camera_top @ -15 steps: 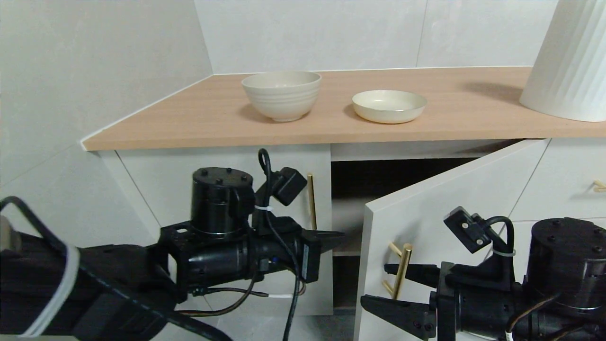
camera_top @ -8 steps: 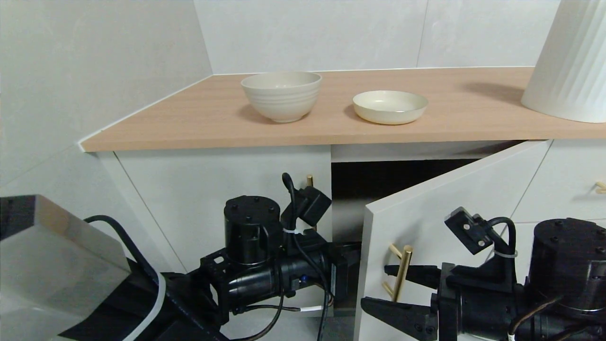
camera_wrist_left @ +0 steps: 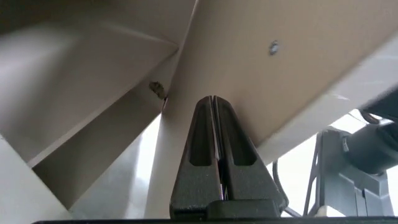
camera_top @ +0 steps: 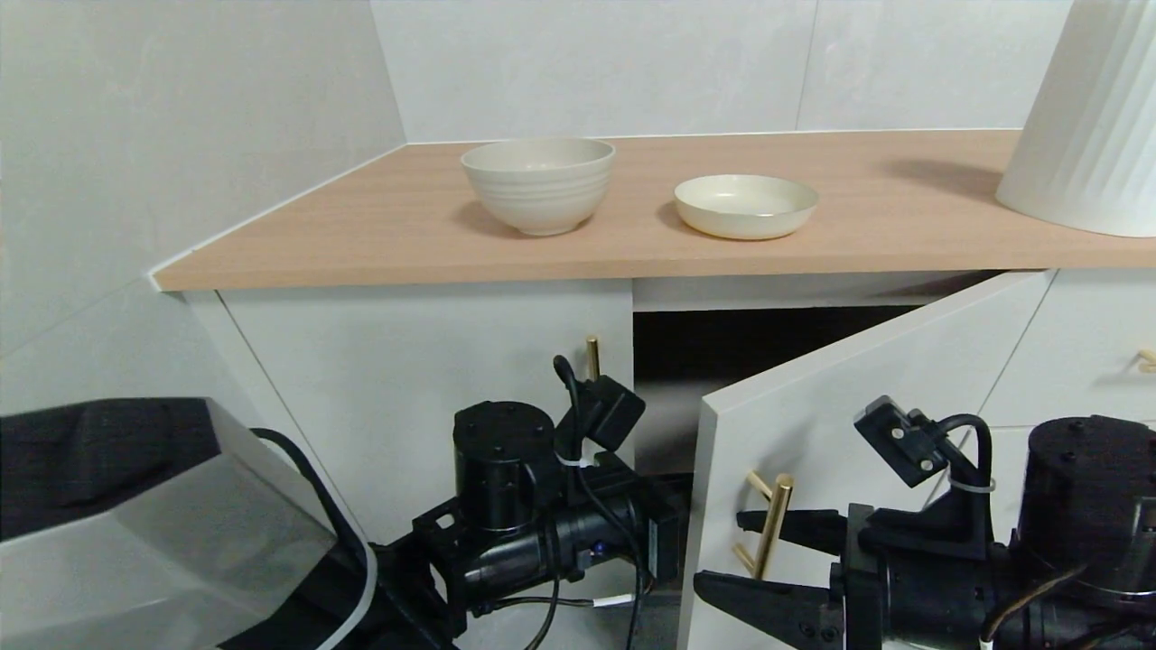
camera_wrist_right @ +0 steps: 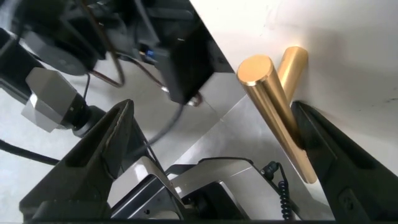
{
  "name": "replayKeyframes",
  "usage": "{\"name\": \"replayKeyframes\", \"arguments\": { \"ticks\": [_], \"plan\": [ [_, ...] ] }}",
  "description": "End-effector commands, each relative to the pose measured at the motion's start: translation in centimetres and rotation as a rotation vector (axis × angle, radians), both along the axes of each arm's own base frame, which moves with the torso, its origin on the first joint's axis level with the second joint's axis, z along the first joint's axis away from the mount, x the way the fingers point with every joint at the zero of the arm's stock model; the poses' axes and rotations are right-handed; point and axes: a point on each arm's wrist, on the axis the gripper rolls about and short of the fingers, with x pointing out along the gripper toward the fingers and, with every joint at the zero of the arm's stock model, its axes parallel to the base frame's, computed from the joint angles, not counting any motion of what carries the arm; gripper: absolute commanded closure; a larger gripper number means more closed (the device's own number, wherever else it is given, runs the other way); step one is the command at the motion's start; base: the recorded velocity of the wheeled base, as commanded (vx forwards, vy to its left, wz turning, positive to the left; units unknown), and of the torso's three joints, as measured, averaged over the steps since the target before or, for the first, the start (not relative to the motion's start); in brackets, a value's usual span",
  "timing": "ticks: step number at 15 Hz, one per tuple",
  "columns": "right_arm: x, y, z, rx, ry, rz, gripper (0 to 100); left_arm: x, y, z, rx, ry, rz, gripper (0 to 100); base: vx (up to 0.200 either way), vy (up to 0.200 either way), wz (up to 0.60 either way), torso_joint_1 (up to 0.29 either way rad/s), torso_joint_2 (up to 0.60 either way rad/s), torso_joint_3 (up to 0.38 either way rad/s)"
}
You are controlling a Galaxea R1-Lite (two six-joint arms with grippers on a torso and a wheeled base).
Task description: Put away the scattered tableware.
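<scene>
A cream ribbed bowl [camera_top: 538, 183] and a shallow cream dish [camera_top: 746, 205] stand on the wooden countertop [camera_top: 379, 235]. Below them the right cabinet door [camera_top: 840, 397] hangs partly open. My right gripper [camera_top: 769, 561] is open, one finger on each side of the door's gold handle [camera_top: 768, 524], without closing on it. The right wrist view shows that handle [camera_wrist_right: 273, 106] between the spread fingers [camera_wrist_right: 118, 143] of the right gripper [camera_wrist_right: 214, 109]. My left gripper [camera_wrist_left: 212, 106] is shut and empty, its tip against the door's inner face [camera_wrist_left: 292, 68], low in the cabinet opening [camera_top: 664, 424].
A tall white fluted container [camera_top: 1084, 117] stands at the counter's right end. The left cabinet door [camera_top: 424, 379] is closed, with its own gold handle [camera_top: 592, 357]. Another handle [camera_top: 1145, 357] shows at the far right. The wall [camera_top: 181, 135] meets the counter on the left.
My left arm has dropped and swung right, bringing its shut gripper into the gap behind the open door's edge. The right gripper stays open around the handle.
</scene>
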Motion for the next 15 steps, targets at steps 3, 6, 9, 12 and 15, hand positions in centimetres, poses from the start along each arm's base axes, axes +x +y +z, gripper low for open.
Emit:
{"name": "replayKeyframes", "arguments": {
  "ticks": [3, 6, 9, 12, 15],
  "plan": [
    [0.8, -2.4, 0.2, 0.004, -0.010, -0.112, 0, 0.1, -1.5, -0.7, -0.020, -0.003, -0.037, 100, 0.000, 0.000, 0.00, 0.000, 0.00, 0.000],
    [0.2, -4.2, 0.6, 0.015, -0.026, -0.160, 0, -0.4, -2.2, -0.3, -0.032, -0.014, -0.058, 100, 0.000, 0.000, 0.00, 0.000, 0.00, 0.000],
    [-0.8, -6.3, 0.0, 0.002, -0.015, -0.225, 0, -0.7, -2.4, 0.4, -0.047, -0.026, -0.067, 100, 0.000, 0.000, 0.00, 0.000, 0.00, 0.000],
    [-1.9, -8.0, -1.2, -0.153, -0.087, -0.394, 0, -1.1, -2.4, 1.2, -0.067, -0.012, -0.069, 100, 0.000, 0.000, 0.00, 0.000, 0.00, 0.000],
    [-3.8, -9.1, 1.0, -0.113, -0.169, -0.393, 0, -1.3, -2.3, 1.6, -0.041, 0.013, -0.069, 100, 0.000, 0.000, 0.00, 0.000, 0.00, 0.000]
  ]
}}
